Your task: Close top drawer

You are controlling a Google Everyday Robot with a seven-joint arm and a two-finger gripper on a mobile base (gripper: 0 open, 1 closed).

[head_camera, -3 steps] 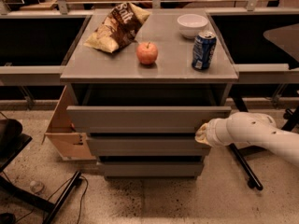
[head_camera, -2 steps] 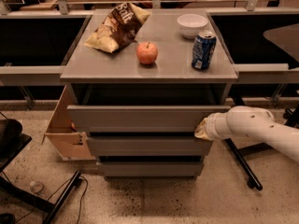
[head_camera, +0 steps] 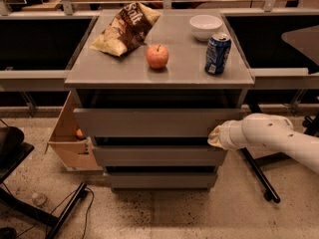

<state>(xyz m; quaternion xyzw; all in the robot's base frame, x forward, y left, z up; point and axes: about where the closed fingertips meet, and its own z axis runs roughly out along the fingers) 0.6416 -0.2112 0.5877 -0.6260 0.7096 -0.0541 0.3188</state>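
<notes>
The tool sat against the right end of the top drawer; released or clenched, I could not tell.

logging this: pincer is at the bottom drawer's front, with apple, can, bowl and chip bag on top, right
No: the camera view shows the pincer at the right end of the top drawer front, not the bottom one. The rest holds.

1. We read the word "Salt" in pale letters on the brown chip bag lying on the cabinet top.
2. The blue can has print too small to read.
3. The gripper sits against the top drawer, at its front's right end.
</notes>
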